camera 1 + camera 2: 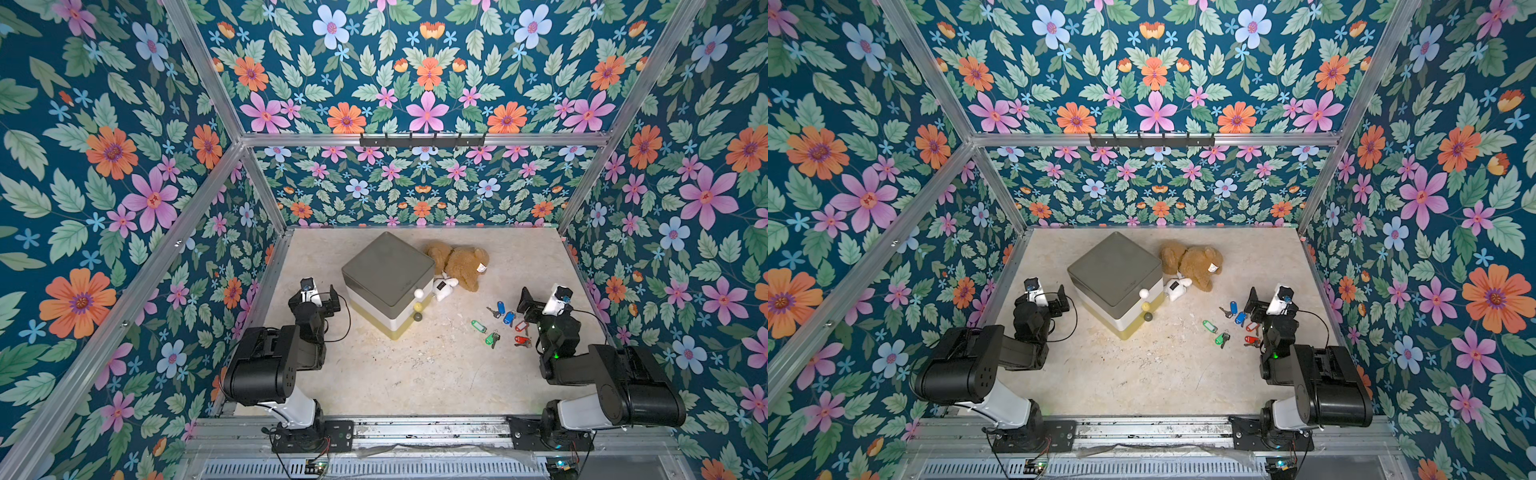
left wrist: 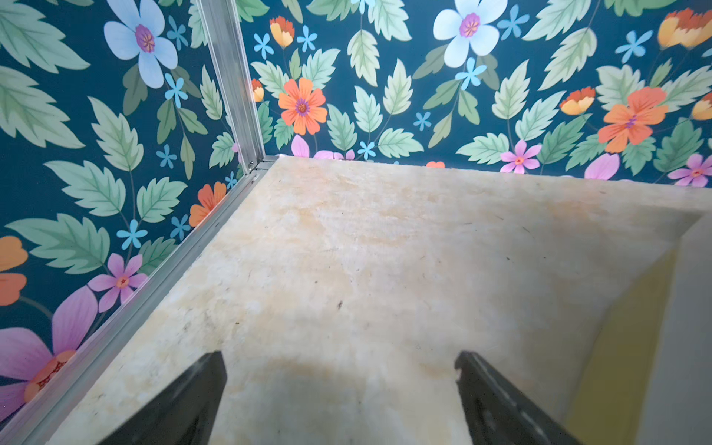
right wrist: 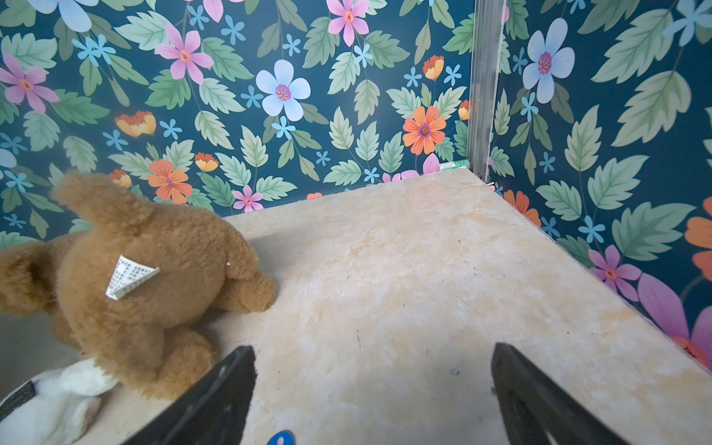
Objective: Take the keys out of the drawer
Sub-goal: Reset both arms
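Observation:
Several keys lie on the table to the right of the drawer unit [image 1: 386, 274], in both top views. Two have blue tags [image 1: 501, 307] [image 1: 1240, 318], two green tags [image 1: 478, 325] [image 1: 491, 338] and two red tags [image 1: 521, 326] [image 1: 522, 340]. The unit's three drawers look pushed in, and their round knobs [image 1: 419, 294] face the keys. My right gripper [image 1: 525, 305] hangs open just right of the blue and red tags. In the right wrist view the right gripper [image 3: 373, 362] holds nothing, and a blue tag [image 3: 281, 439] peeks in at the edge. My left gripper [image 2: 341, 366] is open and empty over bare table, left of the unit [image 2: 662, 346].
A brown teddy bear [image 1: 457, 266] lies behind the keys, with a small white plush toy [image 1: 444, 286] against the drawer unit. Floral walls and aluminium posts [image 3: 483, 88] enclose the table on three sides. A black hook rail [image 1: 422, 140] hangs on the back wall.

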Available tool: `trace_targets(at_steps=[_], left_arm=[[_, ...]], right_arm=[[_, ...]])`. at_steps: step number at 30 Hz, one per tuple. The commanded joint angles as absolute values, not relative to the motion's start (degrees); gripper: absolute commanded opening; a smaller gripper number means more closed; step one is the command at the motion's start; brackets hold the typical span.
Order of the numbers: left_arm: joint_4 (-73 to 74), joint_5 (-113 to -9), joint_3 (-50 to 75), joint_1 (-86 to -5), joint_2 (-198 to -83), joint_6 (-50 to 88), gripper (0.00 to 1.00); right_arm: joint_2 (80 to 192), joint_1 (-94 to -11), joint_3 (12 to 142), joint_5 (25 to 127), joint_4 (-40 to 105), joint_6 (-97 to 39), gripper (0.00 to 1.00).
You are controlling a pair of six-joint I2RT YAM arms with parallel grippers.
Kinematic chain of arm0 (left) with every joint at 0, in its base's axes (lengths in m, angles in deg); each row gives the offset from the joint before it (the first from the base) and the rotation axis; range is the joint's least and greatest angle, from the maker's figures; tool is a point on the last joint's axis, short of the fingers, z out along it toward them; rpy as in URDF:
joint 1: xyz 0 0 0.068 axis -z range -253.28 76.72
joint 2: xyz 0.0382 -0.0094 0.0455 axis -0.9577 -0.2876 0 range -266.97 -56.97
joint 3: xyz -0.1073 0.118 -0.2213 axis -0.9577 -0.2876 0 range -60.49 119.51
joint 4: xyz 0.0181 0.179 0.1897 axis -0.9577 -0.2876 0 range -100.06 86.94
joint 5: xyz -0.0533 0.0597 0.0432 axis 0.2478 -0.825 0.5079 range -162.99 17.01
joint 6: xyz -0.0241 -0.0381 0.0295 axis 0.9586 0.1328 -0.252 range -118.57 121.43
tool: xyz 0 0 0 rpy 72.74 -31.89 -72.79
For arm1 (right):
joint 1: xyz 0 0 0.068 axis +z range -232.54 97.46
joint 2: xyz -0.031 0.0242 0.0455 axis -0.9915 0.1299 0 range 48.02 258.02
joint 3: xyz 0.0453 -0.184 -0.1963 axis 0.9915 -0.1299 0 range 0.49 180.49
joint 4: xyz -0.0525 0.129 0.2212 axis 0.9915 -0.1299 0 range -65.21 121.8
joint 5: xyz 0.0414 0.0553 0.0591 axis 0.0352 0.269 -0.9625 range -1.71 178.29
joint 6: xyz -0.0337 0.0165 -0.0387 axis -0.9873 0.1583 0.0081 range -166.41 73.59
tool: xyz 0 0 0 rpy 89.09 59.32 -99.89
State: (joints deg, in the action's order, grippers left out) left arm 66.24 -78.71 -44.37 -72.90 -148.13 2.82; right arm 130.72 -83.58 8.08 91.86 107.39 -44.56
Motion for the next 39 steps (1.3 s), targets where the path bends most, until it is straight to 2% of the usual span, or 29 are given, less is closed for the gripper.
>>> trace_targets(at_steps=[1, 32, 39], left_arm=[[66.08, -79.69, -44.10, -72.92, -148.20, 3.46, 0.99], [65.91, -79.93, -44.05, -72.83, -148.12, 3.19, 0.99], [65.91, -79.93, -44.11, -72.84, -148.12, 3.19, 0.99]], right_arm=[[130.82, -83.58, 8.45, 93.30, 107.71, -44.21, 0.99], [130.82, -83.58, 8.32, 93.47, 107.91, -44.35, 0.99], [130.82, -85.17, 8.51, 90.88, 107.53, -43.41, 0.99]])
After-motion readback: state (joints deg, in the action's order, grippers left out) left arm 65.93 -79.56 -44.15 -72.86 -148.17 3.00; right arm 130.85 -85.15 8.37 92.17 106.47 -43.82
